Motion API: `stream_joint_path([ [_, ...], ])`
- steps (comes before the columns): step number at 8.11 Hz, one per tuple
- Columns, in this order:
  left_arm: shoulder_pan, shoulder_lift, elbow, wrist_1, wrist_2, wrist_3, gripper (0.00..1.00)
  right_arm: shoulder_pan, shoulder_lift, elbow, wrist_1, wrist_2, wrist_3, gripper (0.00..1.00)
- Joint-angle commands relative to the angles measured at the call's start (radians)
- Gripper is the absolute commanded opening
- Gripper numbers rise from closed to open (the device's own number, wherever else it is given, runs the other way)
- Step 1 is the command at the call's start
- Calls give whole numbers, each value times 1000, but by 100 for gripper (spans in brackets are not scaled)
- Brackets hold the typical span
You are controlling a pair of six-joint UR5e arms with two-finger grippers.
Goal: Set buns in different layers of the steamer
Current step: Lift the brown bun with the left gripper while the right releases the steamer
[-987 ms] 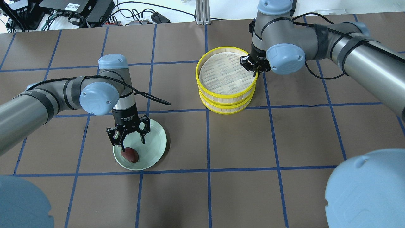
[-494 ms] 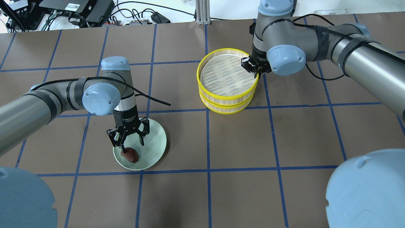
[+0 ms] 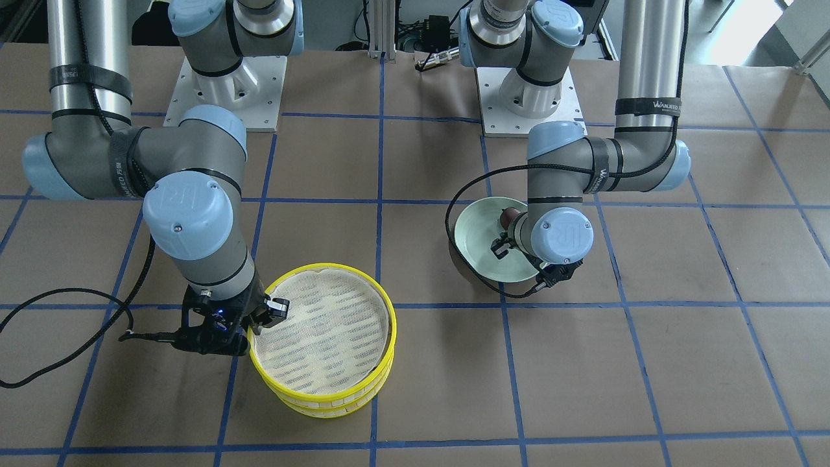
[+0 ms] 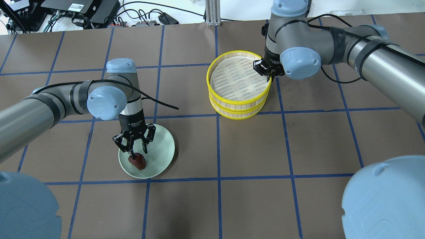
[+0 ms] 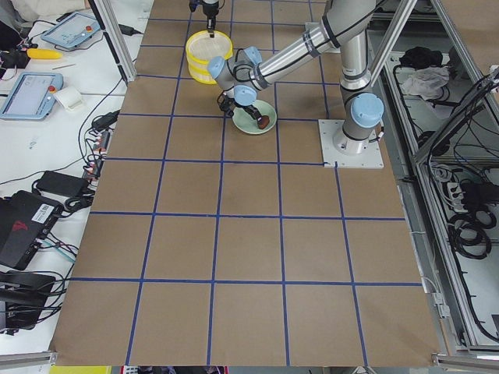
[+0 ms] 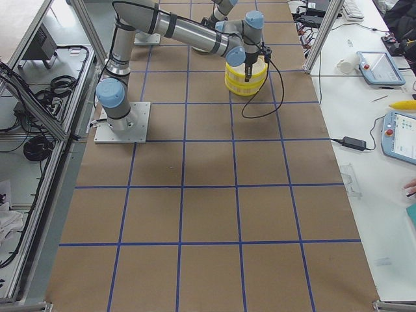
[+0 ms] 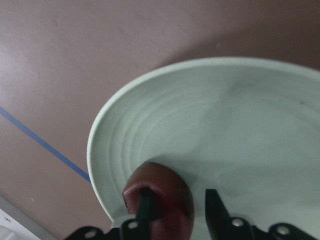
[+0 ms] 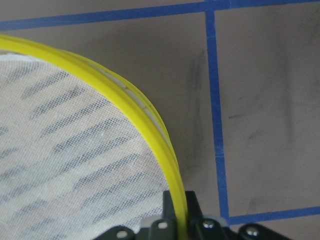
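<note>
Your left gripper hangs over the green plate, jaws partly open astride the dark bun. The bun lies off-centre, against one finger and clear of the other, so it will likely slide on the smooth glaze as you close. It sits near the plate's rim; I can't judge its long axis. No white bun shows. Well apart to the right, your right gripper is pinched on the top tray rim, with the lower tray beneath.
</note>
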Motion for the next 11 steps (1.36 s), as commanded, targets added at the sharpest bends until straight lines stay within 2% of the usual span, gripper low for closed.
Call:
stream_joint_path([
  [1,1,-1,29,5,2,-5,0,1,2,0,-2,-1,0,0],
  [2,1,-1,32,5,0,-5,0,1,3,2,-2,-4,-1,0],
  [3,1,-1,37,7,-1,-6,0,1,3,2,0,-4,-2,8],
  [4,1,2,54,7,0,-6,0,1,3,2,0,-4,-2,18],
  [6,1,5,109,7,-7,-5,0,-1,5,2,-2,-4,0,44],
  [7,1,2,139,7,-7,1,0,1,5,2,-2,-2,0,67],
  [8,1,2,167,7,-6,12,0,1,6,2,-2,-2,0,79],
  [9,1,4,190,7,0,14,0,1,5,2,-2,-2,0,89],
  [11,1,7,242,86,-13,91,0,-1,-6,0,2,-2,-15,100],
])
